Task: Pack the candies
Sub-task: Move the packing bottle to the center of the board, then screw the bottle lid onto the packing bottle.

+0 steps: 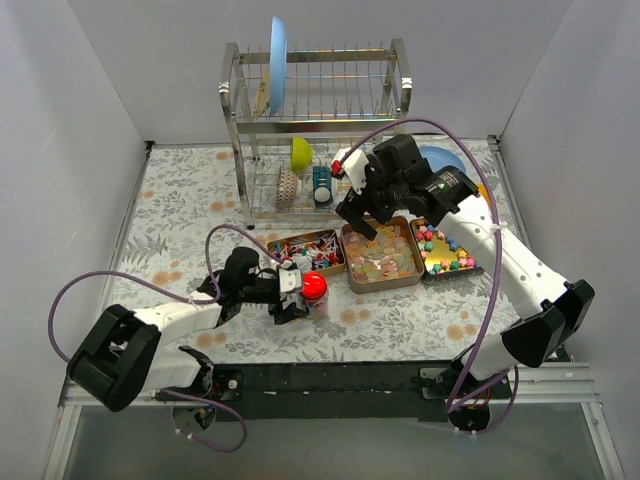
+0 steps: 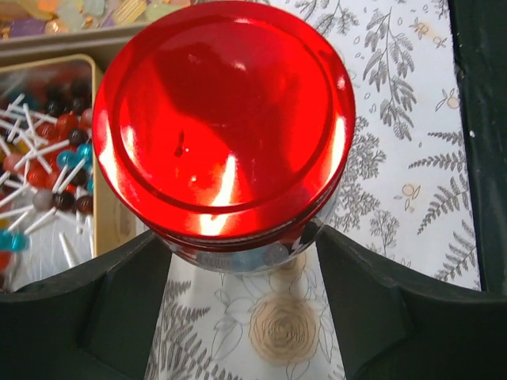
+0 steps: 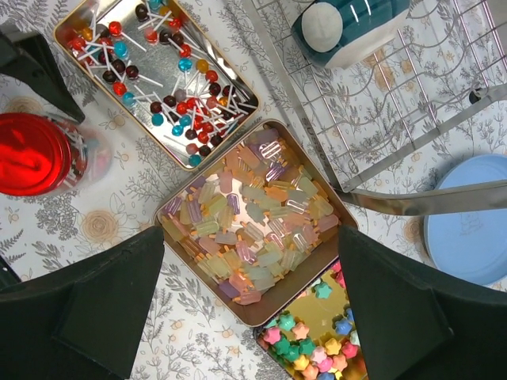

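The candies lie in three open tins. Red, white and blue lollipops (image 1: 306, 250) fill the left tin and also show in the right wrist view (image 3: 158, 71) and the left wrist view (image 2: 43, 166). Pale translucent popsicle-shaped pieces (image 1: 385, 257) (image 3: 249, 222) fill the middle tin. Bright star pieces (image 1: 445, 250) (image 3: 317, 348) fill the right tin. My left gripper (image 1: 298, 296) (image 2: 242, 241) is shut on a glass jar (image 2: 238, 257) with a red lid (image 1: 315, 286) (image 2: 226, 119), standing in front of the lollipop tin. My right gripper (image 1: 366, 222) (image 3: 249, 237) is open and empty above the middle tin.
A metal dish rack (image 1: 320, 130) (image 3: 380, 103) stands behind the tins, holding a blue plate (image 1: 278, 65), a yellow-green bowl (image 1: 301, 153) and a teal cup (image 1: 322, 185) (image 3: 348, 24). A light blue dish (image 1: 445, 160) (image 3: 467, 229) lies right of the rack.
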You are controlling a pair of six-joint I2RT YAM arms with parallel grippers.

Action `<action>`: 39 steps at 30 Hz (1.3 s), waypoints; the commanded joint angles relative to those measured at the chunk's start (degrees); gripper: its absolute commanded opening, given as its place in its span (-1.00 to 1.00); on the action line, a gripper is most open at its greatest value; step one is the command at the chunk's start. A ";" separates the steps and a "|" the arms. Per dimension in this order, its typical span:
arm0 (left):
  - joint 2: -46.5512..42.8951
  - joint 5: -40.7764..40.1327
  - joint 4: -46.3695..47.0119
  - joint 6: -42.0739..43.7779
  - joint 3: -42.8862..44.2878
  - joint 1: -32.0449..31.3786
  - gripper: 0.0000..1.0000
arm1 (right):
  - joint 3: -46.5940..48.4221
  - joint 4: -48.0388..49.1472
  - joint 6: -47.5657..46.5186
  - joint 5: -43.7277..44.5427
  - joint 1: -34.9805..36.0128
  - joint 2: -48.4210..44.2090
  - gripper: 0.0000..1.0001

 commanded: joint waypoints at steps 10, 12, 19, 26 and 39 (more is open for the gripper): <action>12.98 -13.71 41.52 -16.56 -4.71 -12.71 0.59 | -2.85 -3.45 -5.91 -7.38 -4.22 -4.88 0.96; 15.27 -15.30 48.79 -18.31 -6.72 -13.42 0.61 | -3.90 -8.28 -9.35 -13.25 -4.31 -4.88 0.96; 17.03 -15.39 54.89 -19.81 -10.25 -14.92 0.66 | -11.89 -12.87 -22.45 -21.98 -2.38 -6.11 0.92; 24.41 -13.72 61.57 -19.20 -9.38 -15.09 0.66 | -14.63 -11.29 -32.38 -23.21 3.95 -3.48 0.91; 26.36 -10.56 61.14 -18.94 -10.51 -15.36 0.13 | -13.58 -5.31 -33.89 -26.64 10.19 5.67 0.87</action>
